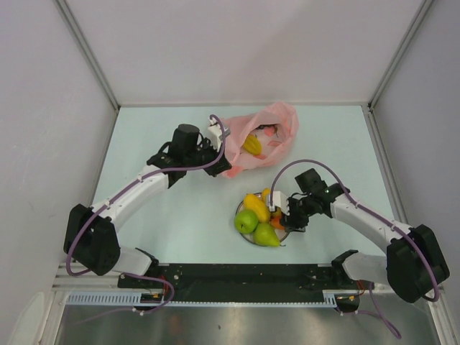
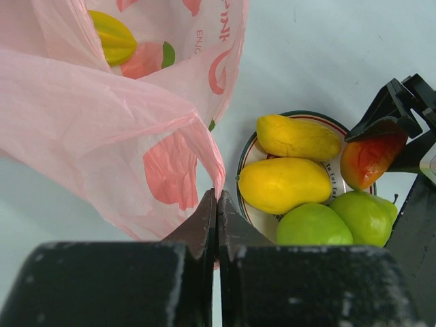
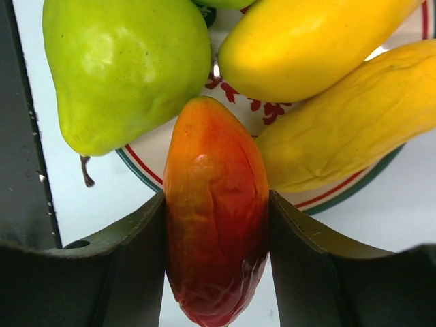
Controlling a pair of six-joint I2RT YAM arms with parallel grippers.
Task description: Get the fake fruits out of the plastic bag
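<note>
The left gripper (image 2: pixel 216 204) is pinched shut on the pink bag (image 2: pixel 88 136), just beyond the plate (image 3: pixel 151 153) (its wrist view and the top external view clearly show a yellow fruit (image 2: pixel 112 37) inside). The right gripper (image 3: pixel 216 197) clamps a red-orange fruit (image 3: pixel 214 231) over the plate's rim.

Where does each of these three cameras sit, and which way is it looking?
Top external: above and behind the arms, looking down on the table; both arms show, bases at the bottom.
Left wrist: on the left arm, looking past its shut left gripper pinching the plastic bag.
Right wrist: on the right arm, looking along the right gripper, which clamps a red-orange fruit.
Shared: both wrist views show the plate of fruits.
</note>
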